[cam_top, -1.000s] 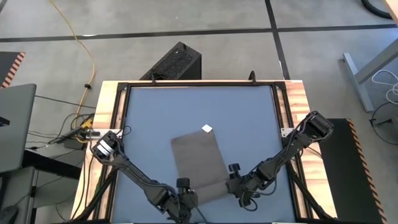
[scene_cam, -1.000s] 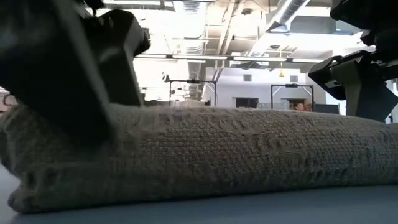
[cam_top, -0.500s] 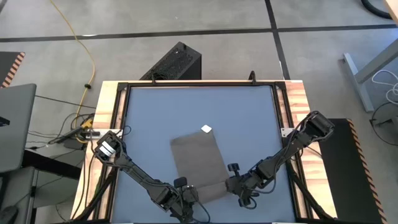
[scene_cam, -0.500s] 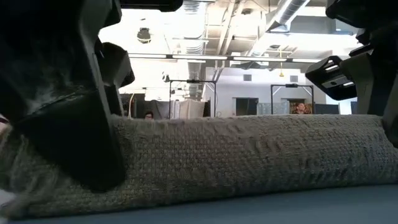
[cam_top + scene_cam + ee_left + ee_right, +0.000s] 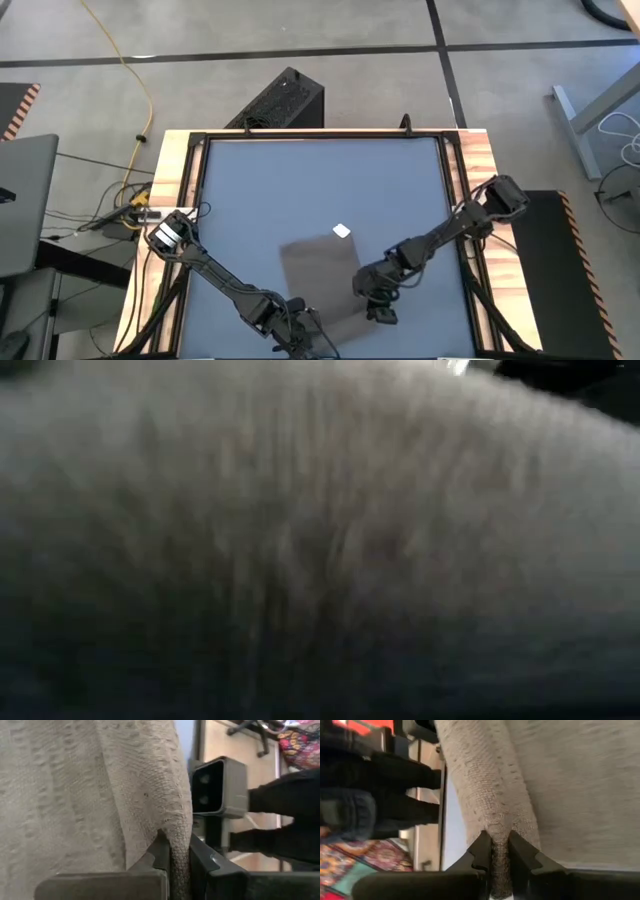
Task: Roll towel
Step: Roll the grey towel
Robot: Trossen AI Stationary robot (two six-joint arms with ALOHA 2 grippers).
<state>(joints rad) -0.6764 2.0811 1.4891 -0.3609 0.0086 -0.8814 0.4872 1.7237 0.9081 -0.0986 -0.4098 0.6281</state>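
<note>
the towel (image 5: pixel 322 272) lies near-centre on the table (image 5: pixel 250 180), its near edge lifted. left gripper (image 5: pixel 176 862) and right gripper (image 5: pixel 499 851) each pinch a near corner. uneven pulling could slip a corner or skew the roll.

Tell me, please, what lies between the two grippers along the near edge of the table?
The towel: its near edge spans from left gripper to right gripper, pinched in both jaws, per the wrist views.
</note>
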